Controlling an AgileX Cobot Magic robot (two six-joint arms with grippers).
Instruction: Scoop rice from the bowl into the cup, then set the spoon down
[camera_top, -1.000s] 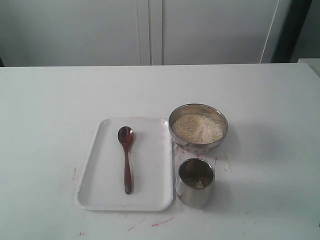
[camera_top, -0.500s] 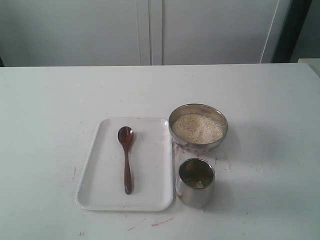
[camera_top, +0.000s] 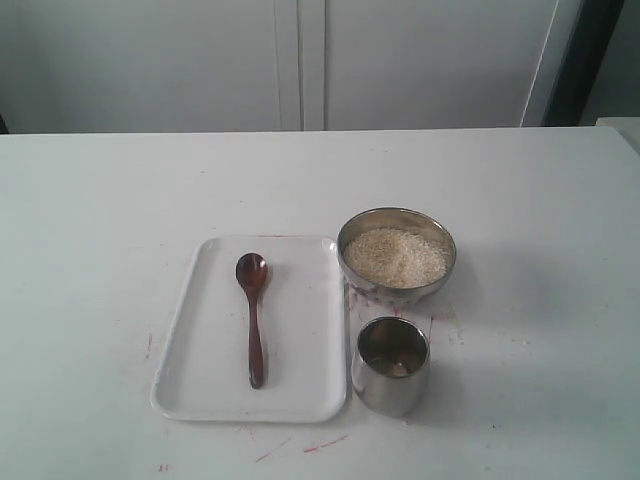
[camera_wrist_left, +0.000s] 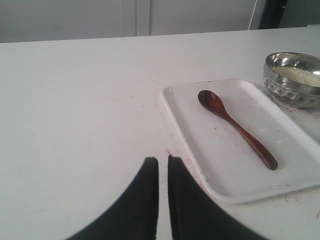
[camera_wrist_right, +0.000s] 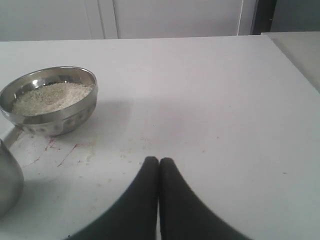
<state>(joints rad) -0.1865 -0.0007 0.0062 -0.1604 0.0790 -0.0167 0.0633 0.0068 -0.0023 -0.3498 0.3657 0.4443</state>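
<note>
The dark wooden spoon (camera_top: 253, 320) lies flat on a white tray (camera_top: 310, 390), head towards the far side. The steel bowl (camera_top: 395, 293) stands to the tray's right and holds a heap of rice (camera_top: 395, 256). The steel cup (camera_top: 390, 385) stands just in front of the bowl. Neither gripper shows in the exterior view. In the left wrist view my left gripper (camera_wrist_left: 163, 159) hangs over bare table beside the tray (camera_wrist_left: 300, 170), away from the spoon (camera_wrist_left: 235, 127), its jaws nearly together and holding nothing. My right gripper (camera_wrist_right: 159, 160) is shut and empty, apart from the bowl (camera_wrist_right: 55, 122) and the cup (camera_wrist_right: 7, 180).
The white table (camera_top: 120, 200) stretches wide on all sides, with faint red marks near the tray's front edge and round the bowl. White cabinet doors (camera_top: 300, 60) stand behind the table's far edge.
</note>
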